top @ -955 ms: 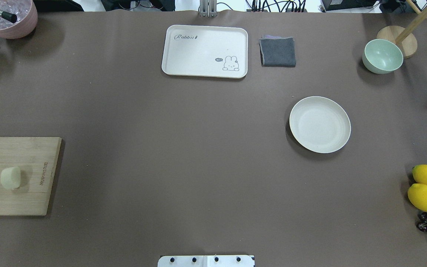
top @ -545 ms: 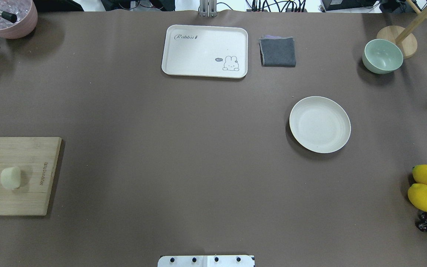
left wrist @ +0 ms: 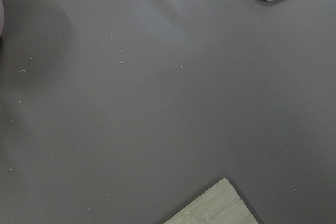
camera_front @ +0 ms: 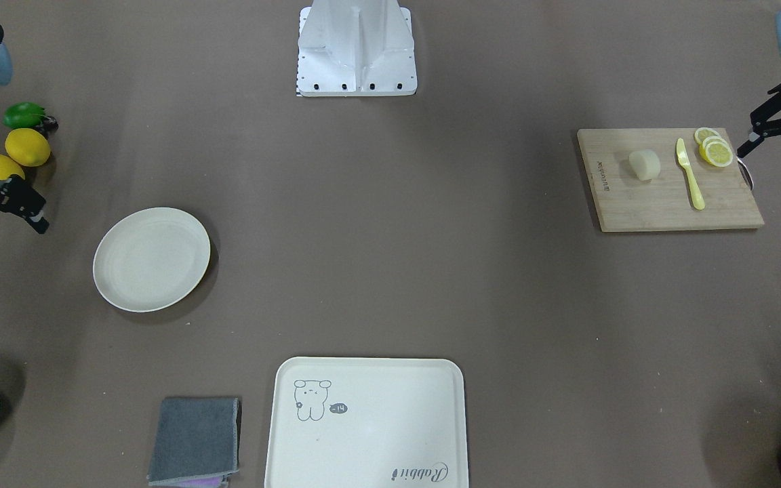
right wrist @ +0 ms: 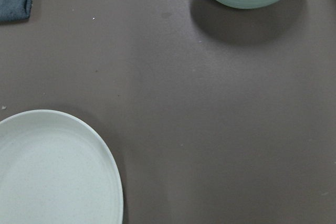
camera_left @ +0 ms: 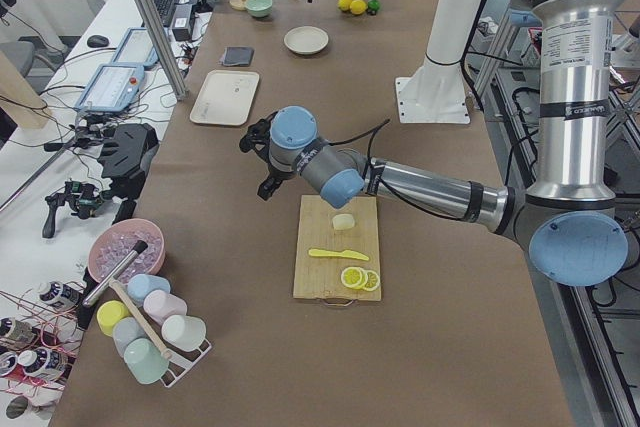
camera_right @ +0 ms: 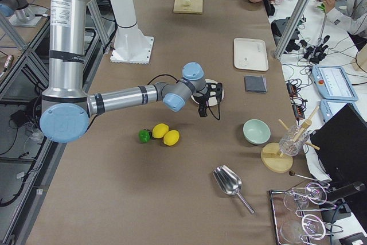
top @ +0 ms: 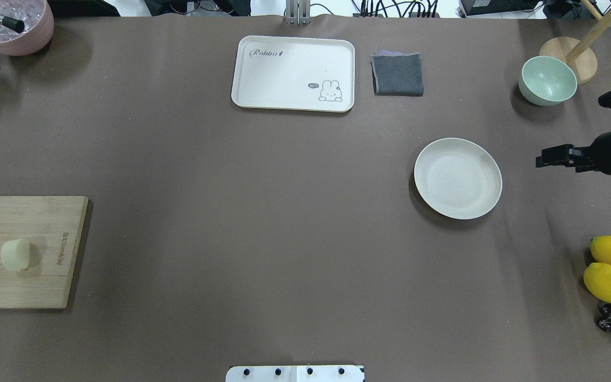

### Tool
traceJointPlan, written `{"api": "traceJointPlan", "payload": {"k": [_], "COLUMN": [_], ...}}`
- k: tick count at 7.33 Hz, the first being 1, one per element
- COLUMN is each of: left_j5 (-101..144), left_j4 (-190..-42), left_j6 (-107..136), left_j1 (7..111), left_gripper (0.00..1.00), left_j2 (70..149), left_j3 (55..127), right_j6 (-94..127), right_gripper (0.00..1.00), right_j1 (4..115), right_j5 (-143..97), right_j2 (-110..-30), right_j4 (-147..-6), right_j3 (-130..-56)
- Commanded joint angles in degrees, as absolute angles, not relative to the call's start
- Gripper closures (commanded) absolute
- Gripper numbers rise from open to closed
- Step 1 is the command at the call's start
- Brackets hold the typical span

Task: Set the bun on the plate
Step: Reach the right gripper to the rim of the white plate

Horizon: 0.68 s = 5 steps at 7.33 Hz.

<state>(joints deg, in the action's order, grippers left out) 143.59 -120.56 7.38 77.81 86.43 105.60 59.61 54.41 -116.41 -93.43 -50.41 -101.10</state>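
Brought right gripper, jaws spread and empty, into overhead view near plate. Kept bun untouched on cutting board near left gripper, likewise spread; grasp not begun.

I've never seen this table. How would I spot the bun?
Find the wooden board on the robot's far left. On it, beside a yellow knife and lemon slices, sits the bun: the only pale cream, smooth, rounded lump there.

We look down from behind the base and from opposite; both share the plate. End cameras far, wrist cameras close.
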Motion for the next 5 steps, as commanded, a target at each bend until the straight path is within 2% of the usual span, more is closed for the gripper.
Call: {"api": "traceJointPlan", "payload": {"k": [1,3,4,5], "left_j5": [143.53,143.44,143.52,143.53], "left_j4": [-120.76,-120.76,-120.85,-120.85], "left_j6": [7.38,7.38,7.38,7.38], "left_j1": [77.70,77.70,77.61,77.61], "left_gripper": [0.02,0.02,0.02,0.02], "left_j2": [86.31,86.74,86.84,86.84], "left_j3": [105.56,104.95,104.68,104.76], "right_j6": [71.74,72.07,72.07,72.42], "right_gripper": [0.00,0.03,0.11,0.40], "right_j1": [44.17,42.10,42.01,42.01], "right_j5": [-107.53,-105.74,-105.21,-105.12], "right_j2": [-88.70,-89.11,-90.77,-91.05], "right_j4": [-42.59,-42.01,-42.01,-42.01], "right_j3": [-95.74,-94.57,-94.74,-95.09]}}
